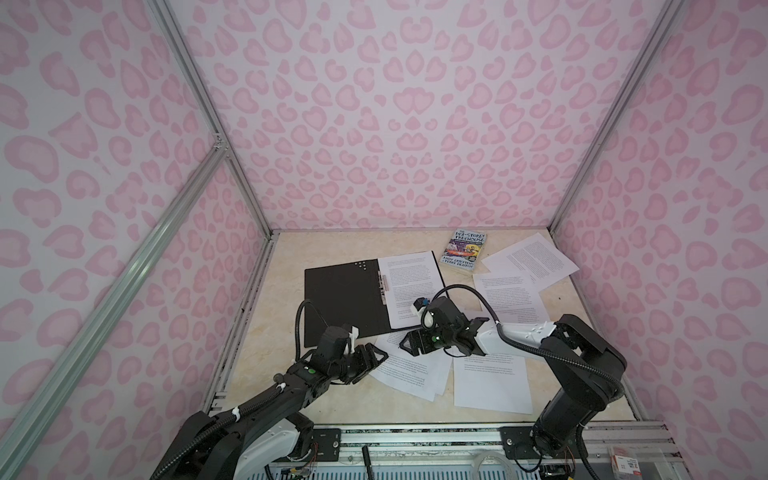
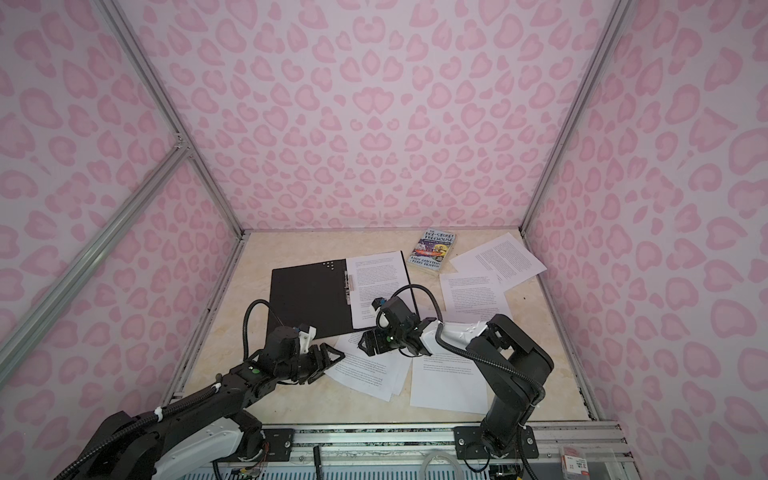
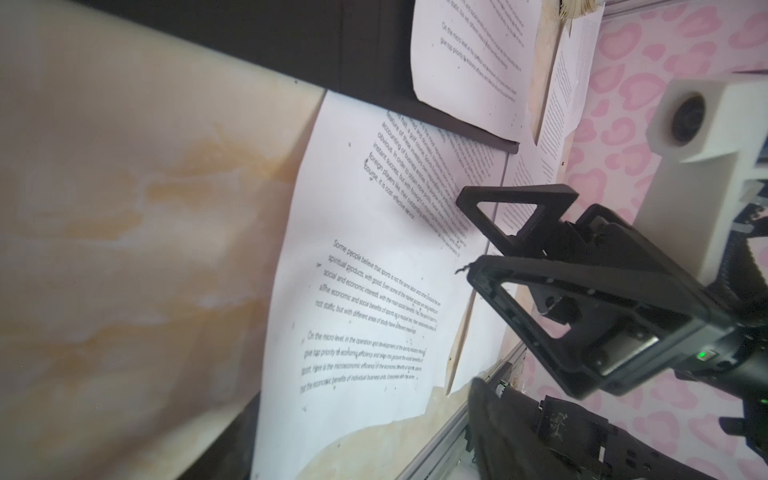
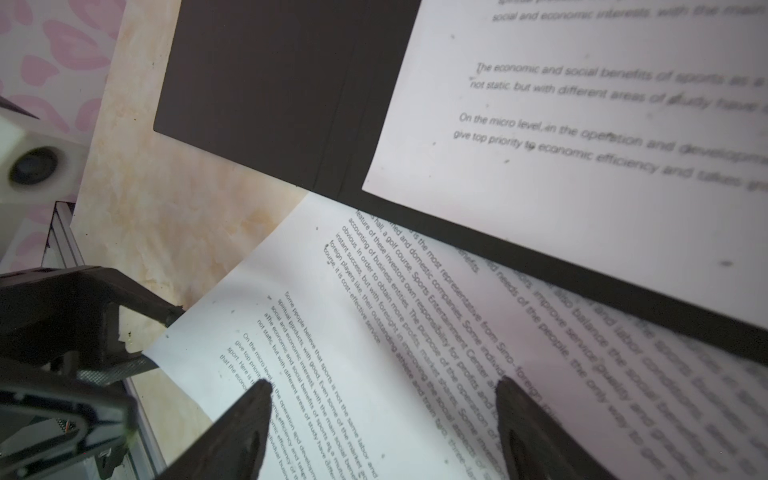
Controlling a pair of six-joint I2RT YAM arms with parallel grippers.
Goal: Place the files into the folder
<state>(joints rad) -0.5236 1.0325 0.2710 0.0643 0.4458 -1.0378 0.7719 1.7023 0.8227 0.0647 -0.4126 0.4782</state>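
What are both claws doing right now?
Left claw: open at the corner of a sheet, gripping nothing.
Right claw: open, empty.

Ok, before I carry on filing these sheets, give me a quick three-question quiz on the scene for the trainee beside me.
1. True or false: the folder lies shut.
2. What rests on the folder beside its spine clip? A: a cup. B: one printed sheet. C: nothing.
3. Fill the gap: the jaws of the left pincer stand at the ____ of a loose sheet.
Key: 1 false; 2 B; 3 corner.
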